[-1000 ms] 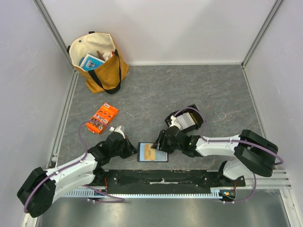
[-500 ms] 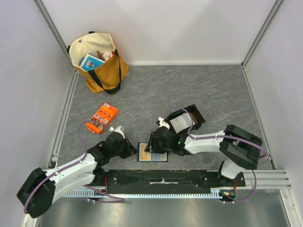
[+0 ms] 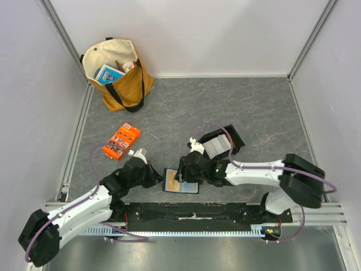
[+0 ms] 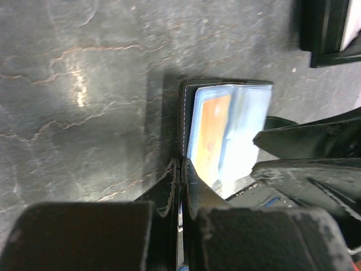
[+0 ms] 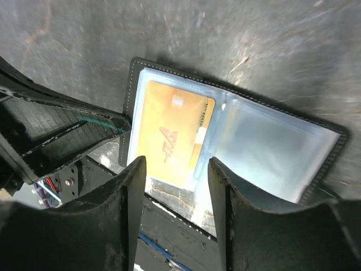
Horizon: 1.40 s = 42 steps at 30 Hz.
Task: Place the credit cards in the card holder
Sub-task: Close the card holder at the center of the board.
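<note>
The card holder [image 5: 271, 152] lies open directly under the spread right gripper [image 5: 175, 172]; the left gripper [image 4: 180, 168], pressed together, seemingly pins its edge.

card [image 5: 172, 135] in card holder [image 5: 276, 152]; tray [image 3: 236, 137] behind; packet [image 3: 122, 141] left

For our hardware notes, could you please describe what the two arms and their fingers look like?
Both the left arm and right arm have white links joined by bulky black joints. A thin purple cable loops along each. The fingers are black, flat, tapering, with a rough matte surface. A small green light shows near the right wrist.
</note>
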Tool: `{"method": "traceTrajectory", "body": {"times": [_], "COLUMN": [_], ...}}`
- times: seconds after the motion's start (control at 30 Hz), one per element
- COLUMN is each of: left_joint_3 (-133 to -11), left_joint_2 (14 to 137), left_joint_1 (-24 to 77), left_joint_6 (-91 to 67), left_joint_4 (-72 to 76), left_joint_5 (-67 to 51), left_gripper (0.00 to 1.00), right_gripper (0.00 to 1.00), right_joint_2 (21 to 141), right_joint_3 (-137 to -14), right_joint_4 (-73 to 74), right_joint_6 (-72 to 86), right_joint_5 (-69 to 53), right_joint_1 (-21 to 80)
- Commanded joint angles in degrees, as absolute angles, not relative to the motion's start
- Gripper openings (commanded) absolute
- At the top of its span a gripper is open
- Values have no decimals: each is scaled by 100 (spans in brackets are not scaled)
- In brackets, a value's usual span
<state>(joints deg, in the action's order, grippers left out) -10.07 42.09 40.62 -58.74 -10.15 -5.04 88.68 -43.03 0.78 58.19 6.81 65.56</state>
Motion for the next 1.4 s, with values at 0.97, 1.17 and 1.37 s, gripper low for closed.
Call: {"method": "traceTrajectory", "body": {"times": [0.97,1.17,1.37], "left_joint_3": [-2830,-3059,-3234], "left_joint_2": [6705,7242,7575], "left_joint_1": [4710,4922,5010], "left_joint_6": [-5124,-5168,-5002], "left_joint_4": [439,632,659], "left_joint_5": [-1978,-1968,-2205], "left_gripper": [8,14,17], "right_gripper": [71,73,63], "right_joint_2": [6144,5696,5520], "right_joint_3": [-3085,-2997,-2866], "right_joint_4": [2241,2443,2540], "right_joint_6": [6565,6601,6627], "right_joint_5": [2584,2725,2734], "right_joint_1": [6328,6284,6249]}}
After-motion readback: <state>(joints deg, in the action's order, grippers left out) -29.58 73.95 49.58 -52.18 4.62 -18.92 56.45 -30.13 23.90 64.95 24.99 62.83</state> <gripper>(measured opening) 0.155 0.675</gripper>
